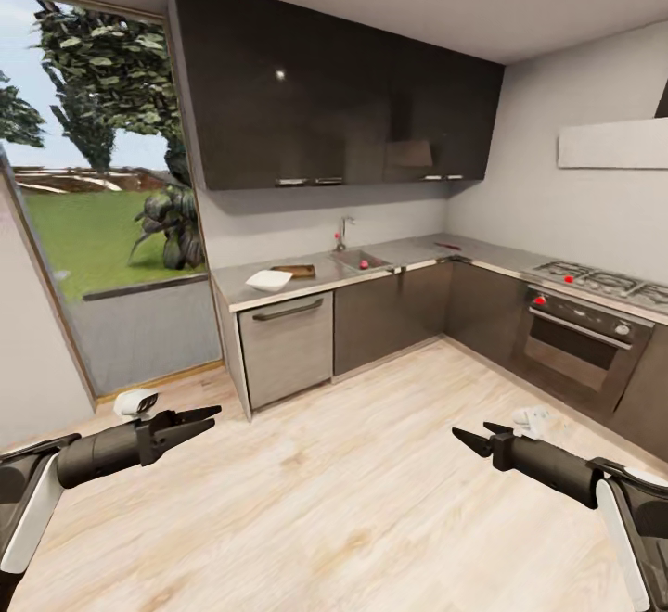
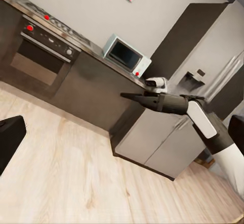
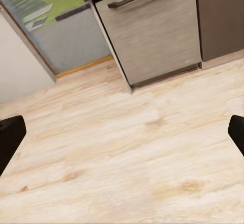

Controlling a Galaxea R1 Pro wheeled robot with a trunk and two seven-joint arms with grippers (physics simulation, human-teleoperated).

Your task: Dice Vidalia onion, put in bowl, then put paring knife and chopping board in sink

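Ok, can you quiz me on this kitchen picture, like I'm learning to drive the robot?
1. True or false: the white bowl sits on the countertop beside the chopping board.
2. What is below the left claw and right claw? A carpet, B wooden floor, C tiles.
3. Fill in: the right claw is ____ (open or shut).
Key: 1 true; 2 B; 3 open.

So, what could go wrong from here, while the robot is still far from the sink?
1. The bowl sits near the countertop's left end, beside the chopping board; a wide arm swing on arrival might knock it off.
2. The paring knife lies apart, near the corner, so reaching it may need a second repositioning.
3. Both the left gripper and right gripper stick forward and could hit the cabinets.
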